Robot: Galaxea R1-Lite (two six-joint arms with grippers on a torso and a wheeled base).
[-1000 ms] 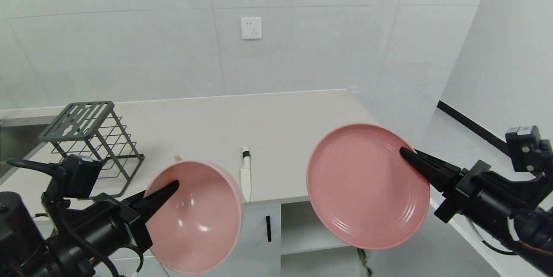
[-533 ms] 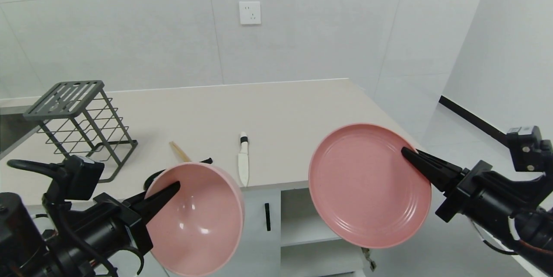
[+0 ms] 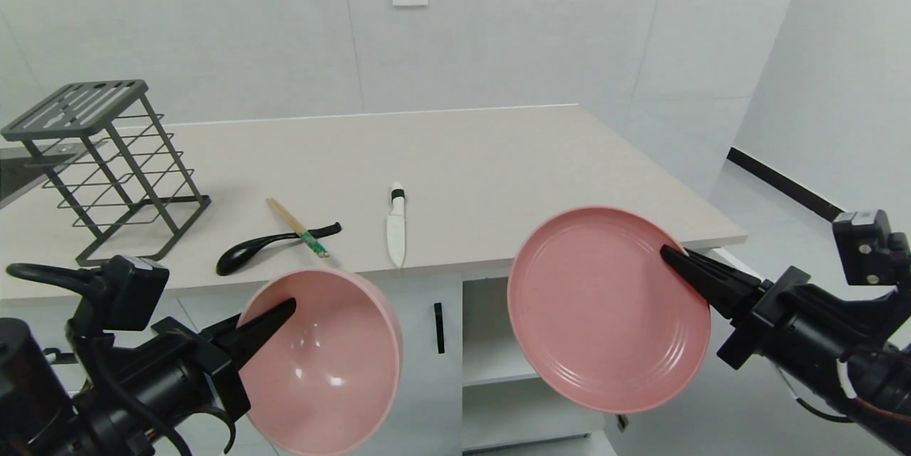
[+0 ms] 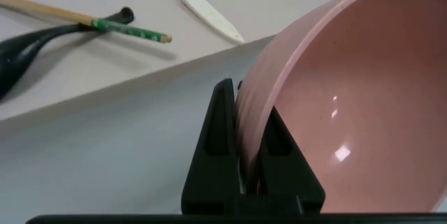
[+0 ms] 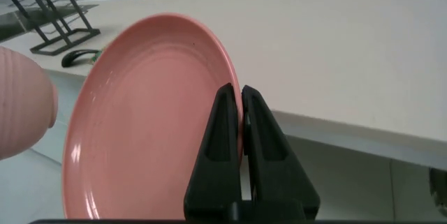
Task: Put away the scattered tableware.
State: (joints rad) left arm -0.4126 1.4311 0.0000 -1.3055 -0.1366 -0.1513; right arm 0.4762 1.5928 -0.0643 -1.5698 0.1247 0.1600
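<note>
Beige countertop (image 3: 498, 157) mid-frame holds knife (image 3: 395, 228), chopsticks (image 3: 295, 227) and black spoon (image 3: 249, 253), none stowed, while lower down the left gripper (image 3: 288, 305) pinches the pink bowl (image 3: 327, 363) by its rim, the right gripper (image 3: 665, 251) the pink plate (image 3: 605, 306).

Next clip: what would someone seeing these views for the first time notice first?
Two pink dishes are held up in front of the counter: a pink bowl gripped by its rim in the left hand, a pink plate likewise in the right hand. Behind them, a knife, black spoon and chopsticks lie on the counter.
</note>
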